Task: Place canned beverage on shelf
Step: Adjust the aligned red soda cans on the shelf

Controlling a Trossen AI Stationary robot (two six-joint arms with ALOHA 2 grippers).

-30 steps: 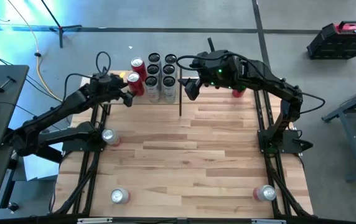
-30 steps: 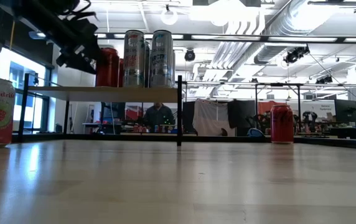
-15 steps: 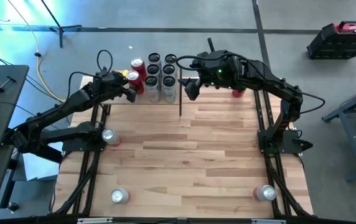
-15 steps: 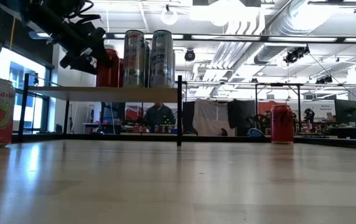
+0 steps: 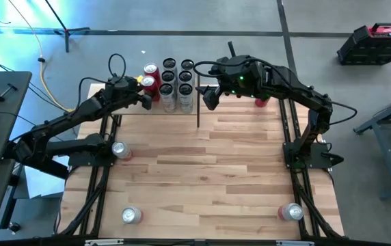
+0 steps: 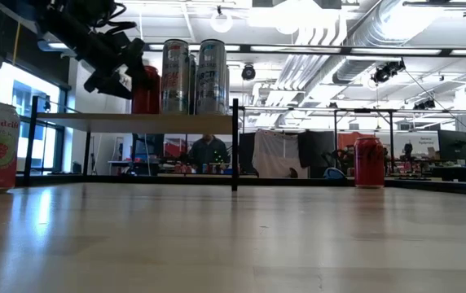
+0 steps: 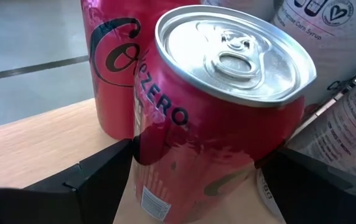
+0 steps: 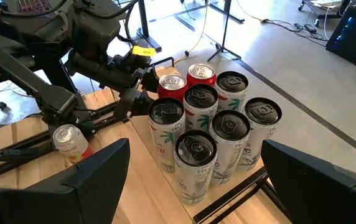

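Note:
A red Coke Zero can (image 7: 215,130) sits between the fingers of my left gripper (image 5: 143,98) over the middle of the shelf (image 6: 135,122), beside a second red can (image 7: 112,68). Several tall white-and-silver cans (image 8: 218,124) stand on the shelf board (image 8: 142,144) next to them. In the low view the held can (image 6: 146,88) shows at the left of the row. My right gripper (image 5: 209,97) hovers open and empty at the shelf's right end, by the black post (image 5: 197,102). My left gripper pinches the red can between its two fingers, one on each side of the can's wall (image 7: 142,155), below the rim. The fingers come slanting down from the table's near left. The can leans a little. Whether its base rests on the shelf board I cannot tell.
Loose cans stand on the tabletop: one at the left (image 5: 119,149), one at the near left (image 5: 130,215), one at the near right (image 5: 291,212), and a red one at the far right (image 5: 260,101). A person shows in the room behind (image 6: 208,155).
My left gripper has gone a little toward the table's far edge and the row of cans, carrying the red can with it. The can now stands closer to the other red can on the shelf.

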